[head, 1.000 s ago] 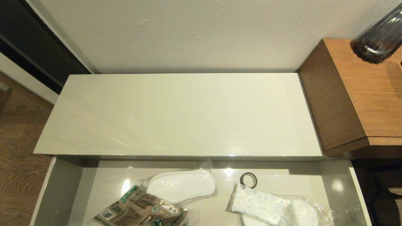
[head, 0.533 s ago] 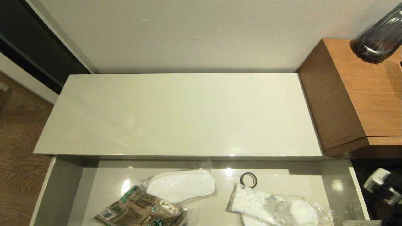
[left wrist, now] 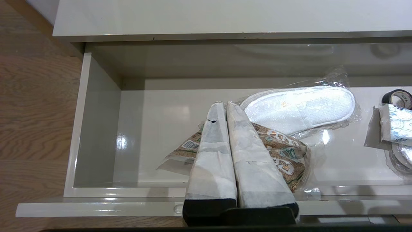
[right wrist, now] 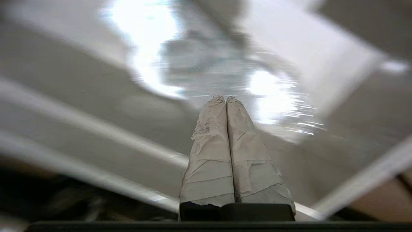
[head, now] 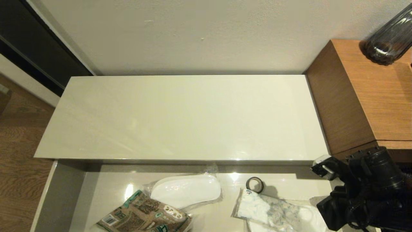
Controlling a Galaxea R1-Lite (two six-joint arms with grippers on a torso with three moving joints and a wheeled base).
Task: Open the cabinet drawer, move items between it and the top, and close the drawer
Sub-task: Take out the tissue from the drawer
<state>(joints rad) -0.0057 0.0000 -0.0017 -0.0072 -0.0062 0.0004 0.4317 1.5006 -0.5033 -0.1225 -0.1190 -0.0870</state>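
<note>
The cabinet drawer (head: pixel 61 193) stands pulled out below the bare cream top (head: pixel 186 116). In the drawer lie the brown-and-green packet (head: pixel 145 216) at the left and the white pack with a blue pattern (head: pixel 267 209) at the right. My right arm (head: pixel 363 190) reaches in over the drawer's right end, beside the white pack. The right gripper (right wrist: pixel 226 98) is shut and empty, above blurred shiny plastic. My left gripper (left wrist: pixel 224 103) is shut and empty too, hanging over the packet (left wrist: pixel 286 154) near the drawer's front rim (left wrist: pixel 96 206).
Two white slippers in clear bags lie in the drawer, one (head: pixel 186 190) behind the packet, one under the white pack. A small dark tape ring (head: pixel 254 184) sits between them. A taller wooden unit (head: pixel 363 96) with a dark glass vase (head: pixel 389 35) borders the top's right end.
My right arm has come into the head view from the lower right and swung left over the drawer's right end, shading the white pack. The items lie as before.
</note>
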